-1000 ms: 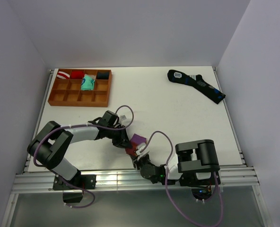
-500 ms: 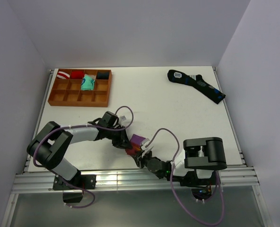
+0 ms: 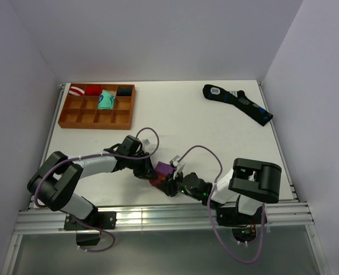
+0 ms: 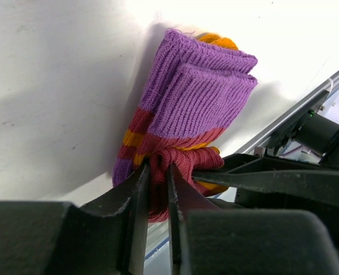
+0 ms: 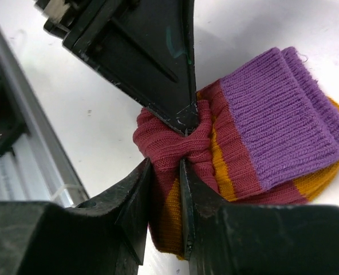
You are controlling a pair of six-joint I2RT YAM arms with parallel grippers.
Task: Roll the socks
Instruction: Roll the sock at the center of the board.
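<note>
Pinching the socks (image 3: 163, 169) by the table's (image 3: 209, 134) near edge, left gripper (image 4: 158, 169) and right gripper (image 5: 165, 167) are both gripping maroon folds, jaws nearly closed; tray (image 3: 93, 126), black sock (image 3: 238, 102) lying well apart.

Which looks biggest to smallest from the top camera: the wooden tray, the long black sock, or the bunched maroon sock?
1. wooden tray
2. long black sock
3. bunched maroon sock, partly covered

The socks (image 3: 161, 172) lie near the table's (image 3: 204, 132) front edge, tray (image 3: 72, 117) far-left, another sock (image 3: 238, 103) far-right.
</note>
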